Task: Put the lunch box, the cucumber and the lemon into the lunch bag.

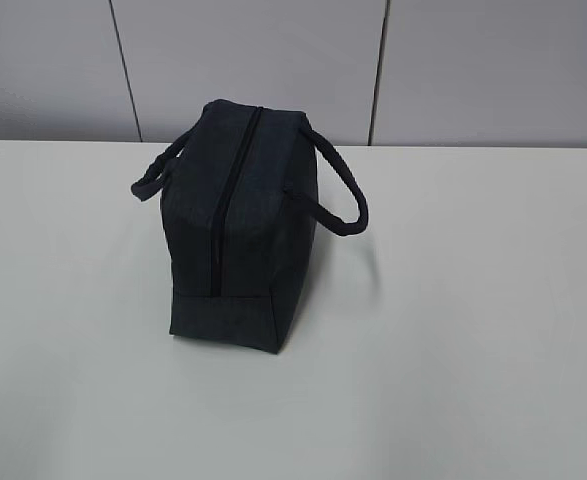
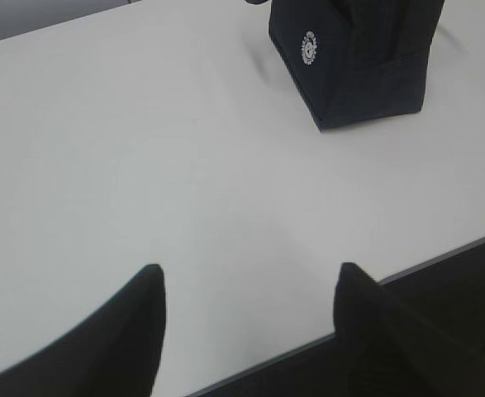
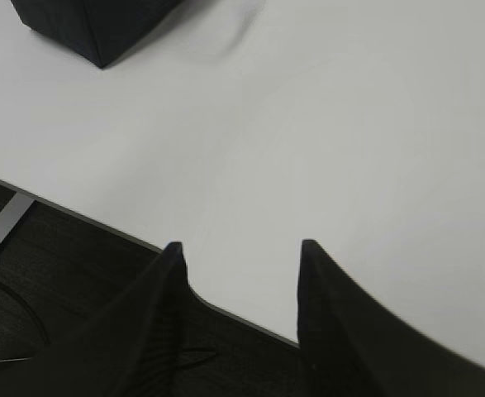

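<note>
Exterior view is showing the lunch bag [image 1: 241, 235] standing upright on the white surface [image 1: 453, 330], well apart from both my grippers, its narrow end facing the camera. The zipper [image 1: 231, 190] is running along the top and down that end, and it is looking closed, so I cannot tell what, if anything, is lying inside. One looped handle [image 1: 338, 190] is arching out to the right and the other [image 1: 158, 172] is drooping to the left.

In the left wrist view my left gripper [image 2: 250, 285] is hovering over the near edge of the surface with its jaws spread apart and grasping nothing; the bag is being cut off at the top of that view, with only its lower corner and the round white logo [image 2: 309, 47] showing. In the right wrist view my right gripper [image 3: 240, 256] is hanging over the surface edge, jaws parted and empty, and just one dark corner of the bag is peeking in at upper left.
</note>
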Motion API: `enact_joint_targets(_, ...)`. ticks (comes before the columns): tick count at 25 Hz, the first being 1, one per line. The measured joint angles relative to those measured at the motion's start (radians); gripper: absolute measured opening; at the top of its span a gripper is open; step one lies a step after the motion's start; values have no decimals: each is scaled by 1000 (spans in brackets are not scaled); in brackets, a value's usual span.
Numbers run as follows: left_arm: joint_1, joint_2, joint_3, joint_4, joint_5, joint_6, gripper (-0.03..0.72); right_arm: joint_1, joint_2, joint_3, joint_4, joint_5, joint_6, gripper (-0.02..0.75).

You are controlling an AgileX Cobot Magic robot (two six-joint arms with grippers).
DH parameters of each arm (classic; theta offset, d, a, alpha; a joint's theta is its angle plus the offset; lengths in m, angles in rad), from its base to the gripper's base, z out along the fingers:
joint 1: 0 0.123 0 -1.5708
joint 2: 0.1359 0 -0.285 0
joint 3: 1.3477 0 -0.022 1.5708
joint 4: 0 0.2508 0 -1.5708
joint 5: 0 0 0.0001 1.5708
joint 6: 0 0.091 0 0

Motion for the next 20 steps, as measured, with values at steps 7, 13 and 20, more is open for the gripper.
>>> enact_joint_targets(7, 0, 0, 0, 0, -2, 0, 437, 0, 0, 0, 0, 0, 1, 330)
enact_joint_targets(13, 0, 0, 0, 0, -2, 0, 436, 0, 0, 0, 0, 0, 1, 330)
enact_joint_targets(20, 107, 0, 0, 0, -4, 0, 435, 0, 0, 0, 0, 0, 1, 330)
